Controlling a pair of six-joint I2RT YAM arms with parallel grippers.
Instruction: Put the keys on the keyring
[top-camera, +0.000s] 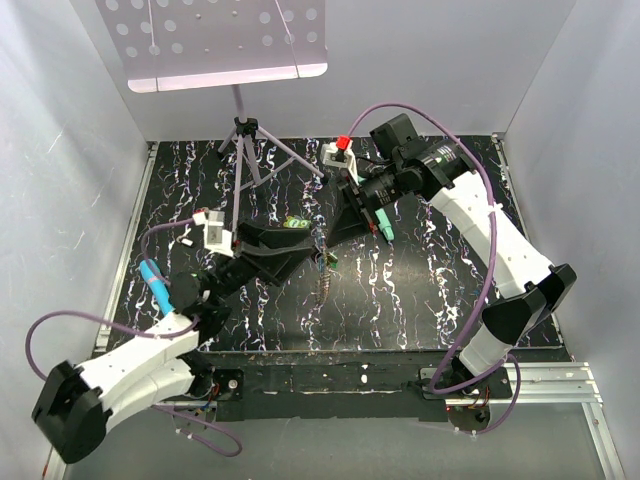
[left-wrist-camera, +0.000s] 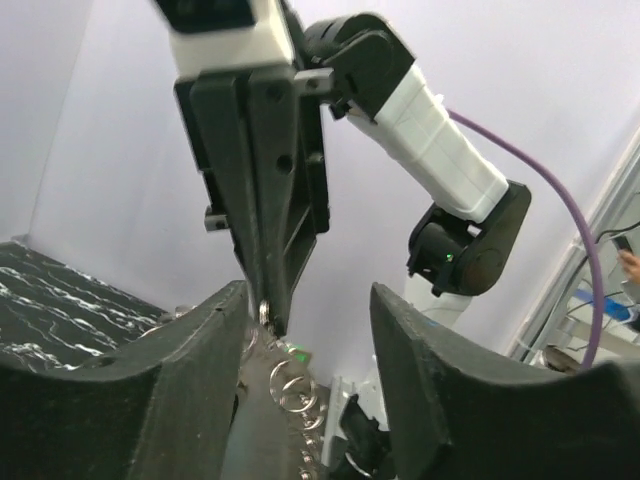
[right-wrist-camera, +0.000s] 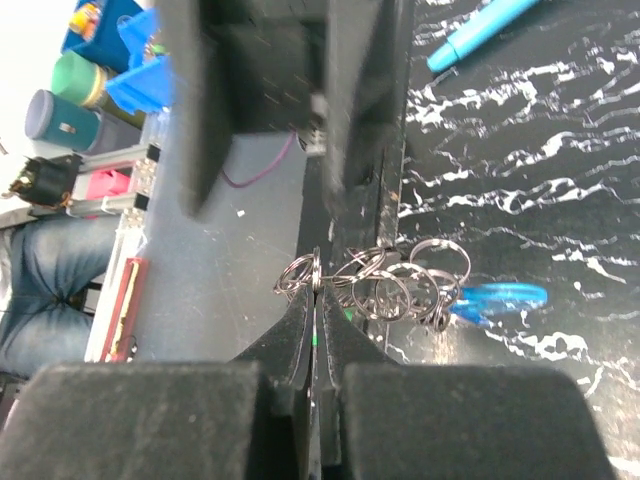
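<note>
Right end effector pinched tight on a ring of the grey metal chain keyring with blue plastic clasp, hanging off its tips. Left end effector gapes wide, empty, straddling them. Risk: thin ring slips, keyring drops.

Black marbled table with cyan pen, tripod

Table: black, white marbled veining; keyring: silver-grey metal, bright blue clasp; key: seemingly light green; cable: purple; pen: blue-teal.
</note>
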